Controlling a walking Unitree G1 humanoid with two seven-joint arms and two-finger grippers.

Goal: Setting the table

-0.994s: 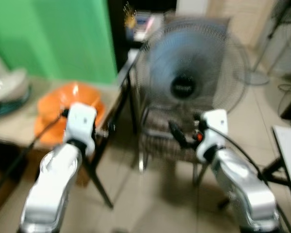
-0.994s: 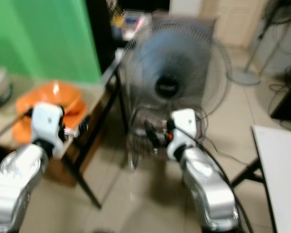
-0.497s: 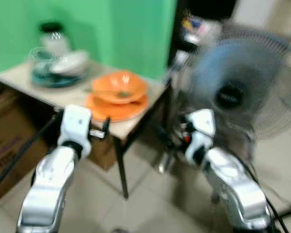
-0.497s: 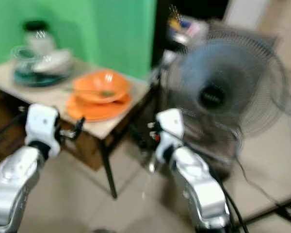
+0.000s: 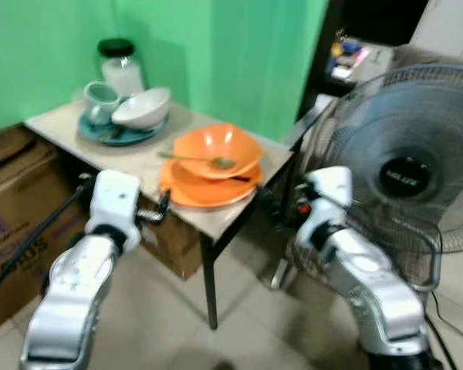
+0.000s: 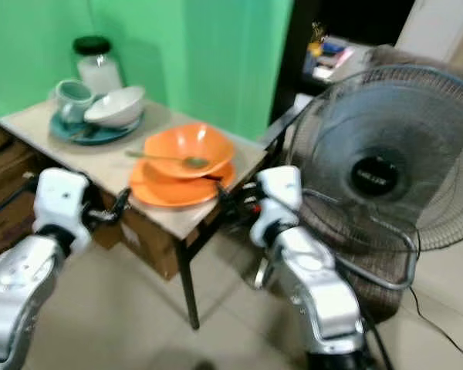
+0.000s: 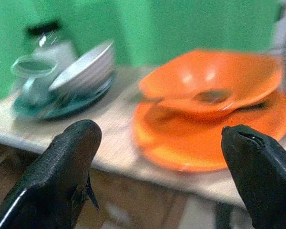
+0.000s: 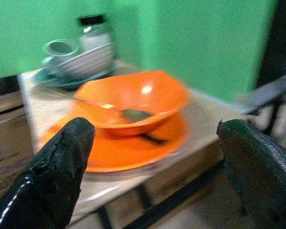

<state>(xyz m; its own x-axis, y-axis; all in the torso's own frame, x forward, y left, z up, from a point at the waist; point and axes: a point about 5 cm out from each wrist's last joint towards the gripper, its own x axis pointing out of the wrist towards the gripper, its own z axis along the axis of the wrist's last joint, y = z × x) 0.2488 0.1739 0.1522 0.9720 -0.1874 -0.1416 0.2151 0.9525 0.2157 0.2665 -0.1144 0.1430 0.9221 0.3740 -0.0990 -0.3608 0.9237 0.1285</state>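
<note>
An orange bowl (image 5: 216, 149) sits on an orange plate (image 5: 207, 190) at the near corner of a small beige table (image 5: 150, 158), with a spoon (image 5: 202, 159) lying across the bowl. Farther back on a teal plate (image 5: 117, 132) are a white bowl (image 5: 141, 108) and a teal cup (image 5: 100, 99), and a glass jar (image 5: 122, 71) stands behind them. My left gripper (image 7: 162, 157) is open, held just short of the table's front edge, facing the orange plate (image 7: 205, 138). My right gripper (image 8: 157, 162) is open too, off the table's right corner, facing the orange bowl (image 8: 133, 95).
A large standing fan (image 5: 405, 177) is close on the right, behind my right arm. Cardboard boxes (image 5: 15, 208) fill the space under and left of the table. A green wall (image 5: 216, 46) backs the table. Tiled floor (image 5: 239, 324) lies below.
The camera has swung left: the table with its dishes has come fully into view and the fan has slid to the right. Both arms keep their raised pose.
</note>
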